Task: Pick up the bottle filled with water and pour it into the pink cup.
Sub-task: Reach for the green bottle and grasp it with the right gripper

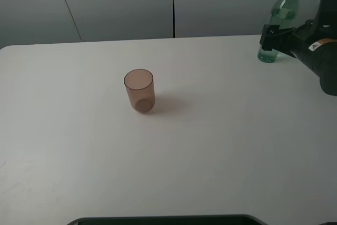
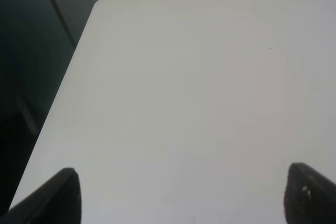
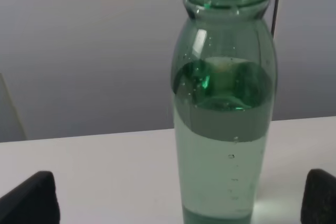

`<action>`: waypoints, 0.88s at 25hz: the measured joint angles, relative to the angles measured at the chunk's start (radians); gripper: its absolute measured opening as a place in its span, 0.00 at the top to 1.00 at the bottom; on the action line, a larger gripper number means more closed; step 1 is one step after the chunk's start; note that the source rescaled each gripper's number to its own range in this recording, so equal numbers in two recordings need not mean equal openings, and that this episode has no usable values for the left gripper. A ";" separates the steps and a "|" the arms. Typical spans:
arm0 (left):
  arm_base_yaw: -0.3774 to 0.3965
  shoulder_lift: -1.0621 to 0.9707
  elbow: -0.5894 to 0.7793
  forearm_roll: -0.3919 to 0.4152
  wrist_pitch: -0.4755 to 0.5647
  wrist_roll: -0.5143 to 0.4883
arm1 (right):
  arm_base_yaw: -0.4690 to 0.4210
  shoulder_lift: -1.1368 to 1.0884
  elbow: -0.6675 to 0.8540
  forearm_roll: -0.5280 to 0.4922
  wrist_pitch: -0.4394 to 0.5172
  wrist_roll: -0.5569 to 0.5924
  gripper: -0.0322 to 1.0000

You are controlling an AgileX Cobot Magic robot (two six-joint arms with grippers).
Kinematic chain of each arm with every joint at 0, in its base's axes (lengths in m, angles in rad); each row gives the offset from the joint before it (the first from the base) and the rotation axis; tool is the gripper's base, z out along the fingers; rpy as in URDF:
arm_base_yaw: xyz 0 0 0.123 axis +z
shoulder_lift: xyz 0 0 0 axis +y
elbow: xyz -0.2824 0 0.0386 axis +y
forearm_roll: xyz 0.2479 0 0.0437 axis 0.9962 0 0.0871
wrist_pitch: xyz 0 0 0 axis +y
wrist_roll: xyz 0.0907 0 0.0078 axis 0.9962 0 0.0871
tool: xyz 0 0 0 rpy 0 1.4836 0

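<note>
Bottle [image 1: 283, 9] stood upright near the far right edge of the table [image 1: 221, 162]. Its long axis was vertical, the open ringed neck pointed straight up, and we saw no cap. In the right wrist view the water line sat just below the shoulder.

Right gripper [image 1: 271, 38] was at mid-body height with its fingers spread, one on each side of the bottle. We saw gaps on both sides, so it had no grip yet.

We read the step as closing for the grasp. Our call:
- Centre the body between the pads.
- Clamp on the straight section below the shoulder.
- Squeeze gently, since thin plastic and a high fill could push water out.
- Keep the axis vertical through lift and carry.

Pink cup [image 1: 139, 90] stood mouth up, left of centre and well apart from the bottle, so a long carry lay ahead.

Left gripper [image 2: 186, 195] hung with its fingers apart over bare table, near a corner.
</note>
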 joint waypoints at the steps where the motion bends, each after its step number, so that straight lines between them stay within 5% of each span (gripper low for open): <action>1: 0.000 0.000 0.000 0.000 0.000 0.000 | 0.000 0.020 -0.015 0.000 -0.002 -0.002 0.00; 22: 0.000 0.000 0.000 0.000 0.000 0.000 | -0.028 0.264 -0.329 0.103 0.056 -0.042 0.00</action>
